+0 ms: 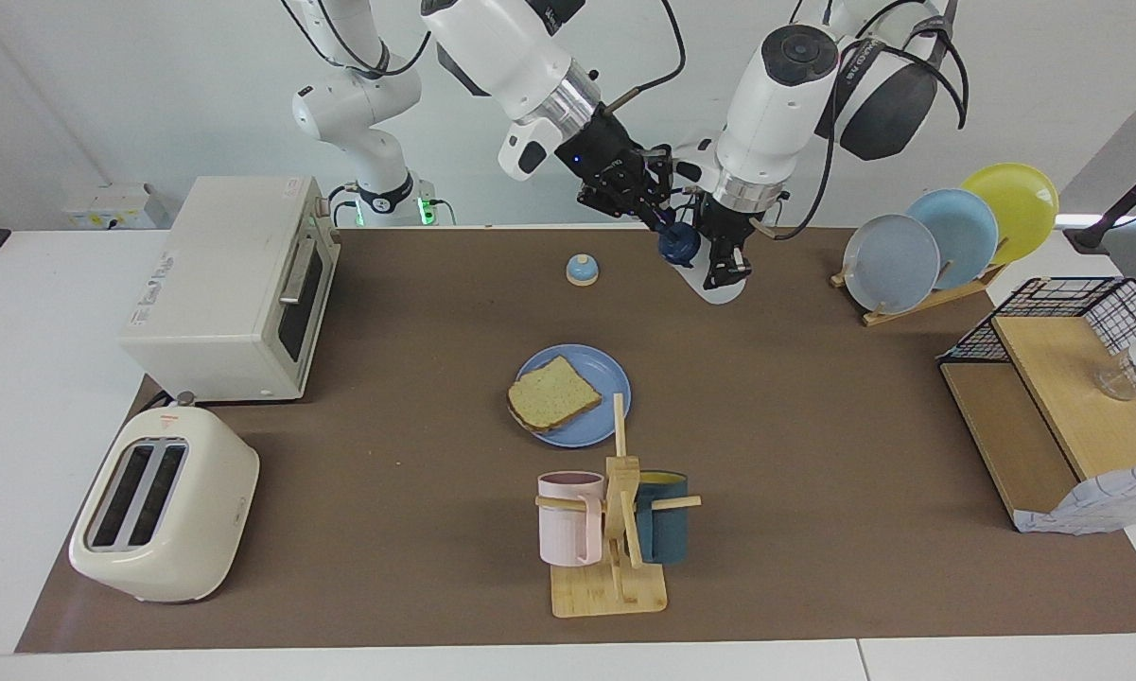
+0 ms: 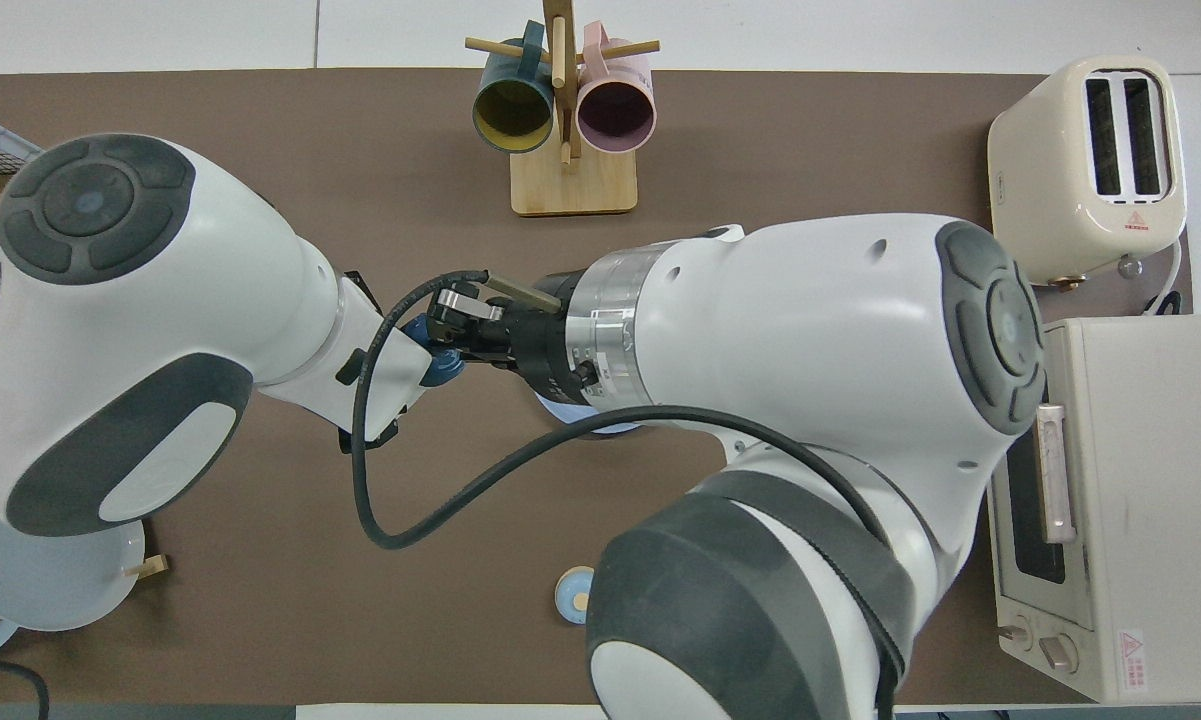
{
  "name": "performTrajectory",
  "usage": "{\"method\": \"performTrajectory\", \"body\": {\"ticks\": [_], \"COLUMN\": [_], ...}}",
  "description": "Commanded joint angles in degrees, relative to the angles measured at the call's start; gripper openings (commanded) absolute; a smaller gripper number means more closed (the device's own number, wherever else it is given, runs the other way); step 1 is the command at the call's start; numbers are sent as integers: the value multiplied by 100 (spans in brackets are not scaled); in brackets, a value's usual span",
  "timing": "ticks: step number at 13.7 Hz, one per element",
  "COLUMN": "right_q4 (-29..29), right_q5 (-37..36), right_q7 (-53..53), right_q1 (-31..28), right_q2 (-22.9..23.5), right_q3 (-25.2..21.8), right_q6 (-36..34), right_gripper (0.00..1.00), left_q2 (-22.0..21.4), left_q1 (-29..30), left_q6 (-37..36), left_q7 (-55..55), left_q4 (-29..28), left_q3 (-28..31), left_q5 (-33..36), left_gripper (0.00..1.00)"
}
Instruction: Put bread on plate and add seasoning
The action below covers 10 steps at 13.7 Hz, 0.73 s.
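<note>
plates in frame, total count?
4. The blue plate lies flat mid-table with the bread on it. Three stand upright in the wooden rack toward the left arm's end: grey-blue, light blue, yellow. None seems hidden.

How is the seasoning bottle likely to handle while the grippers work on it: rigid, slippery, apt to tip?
The seasoning bottle, held up in the left gripper, looks like thin plastic, so probably light and slightly squeezable. Its rounded body could slip or twist in the grip. The right gripper at its dark cap may tilt it when pulling.
</note>
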Motion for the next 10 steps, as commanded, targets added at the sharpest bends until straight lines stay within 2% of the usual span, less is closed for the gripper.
{"method": "performTrajectory", "body": {"ticks": [1, 3, 6, 10], "right_q4": [97, 106, 124, 115], "right_q5": [159, 237, 1219, 1802], "right_q7": [26, 26, 79, 105], "right_q1": [-54, -89, -395, -730], "right_q2": [91, 91, 74, -58], "right_q3": [38, 38, -15, -15], "right_q6": [49, 49, 111, 146], "right_gripper": [0, 0, 0, 0], "left_q2": [-64, -64, -64, -64], "left_q1": [93, 93, 93, 93], "left_q6": [125, 142, 142, 134], "left_q7": [-82, -91, -91, -100], "left_q4": [-100, -100, -109, -108], "left_q3": [-44, -44, -44, -44], "left_q5": [-71, -71, -71, -71], "left_gripper": [0, 0, 0, 0]}}
